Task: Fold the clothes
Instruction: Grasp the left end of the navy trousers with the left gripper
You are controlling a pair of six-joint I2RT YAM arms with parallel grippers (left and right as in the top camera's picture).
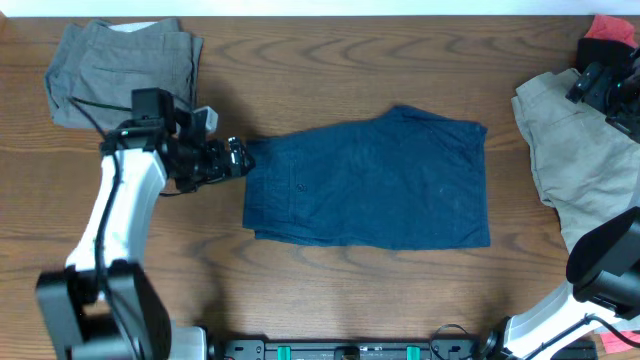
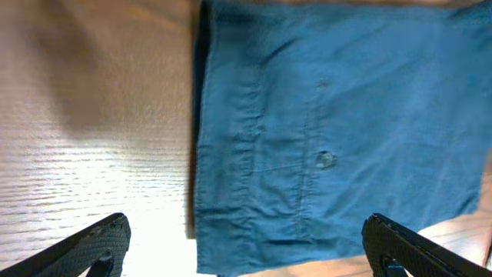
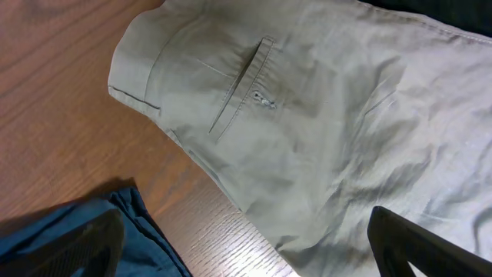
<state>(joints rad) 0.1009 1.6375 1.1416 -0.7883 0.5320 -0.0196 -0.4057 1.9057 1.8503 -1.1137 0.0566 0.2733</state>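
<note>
Navy cotton shorts [image 1: 370, 180] look soft, light, limp; I'd pinch the waistband [image 2: 223, 154] edge. Left gripper [image 1: 238, 157] and right gripper [image 3: 242, 238] gape empty.

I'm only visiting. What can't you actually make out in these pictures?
- Coral-red garment: overhead view, cut off by the top right corner.
- Khaki-beige cotton shorts: overhead view, the right side runs off the edge, and the black right arm covers part.
- Dark navy blue shorts: left wrist view, the far end is cut off by the frame.
</note>
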